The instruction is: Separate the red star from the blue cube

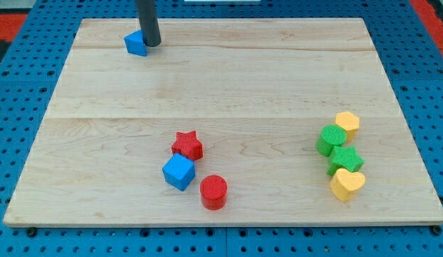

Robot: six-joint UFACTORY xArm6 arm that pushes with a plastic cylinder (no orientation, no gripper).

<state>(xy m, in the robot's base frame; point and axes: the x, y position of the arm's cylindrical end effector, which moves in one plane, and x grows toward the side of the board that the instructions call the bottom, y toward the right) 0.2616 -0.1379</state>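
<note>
- The small red star-shaped block [187, 145] lies low on the pale wooden worktop [229, 78], a little to the view's left of centre.
- The blue cube-shaped block [178, 172] sits just below it and slightly to the view's left; the two appear to touch, or nearly so.
- A red cylinder-shaped block [213, 191] stands just beside the cube, toward the view's bottom right.
- My tip [151, 44] is at the view's top left, well apart from the pair, touching or just beside a small blue wedge-like block [136, 43] whose exact shape I cannot make out.
- This arm carries no jaws, only the dark rod, so there is no grasp to report.
- At the view's right, well apart, cluster a yellow hexagon-like block [347, 123], a green cylinder-like block [331, 139], a green star-like block [346, 159] and a yellow heart-shaped block [347, 183].
- Judgement: the separation has not begun; star and cube are together, and the whole push is left to do.
</note>
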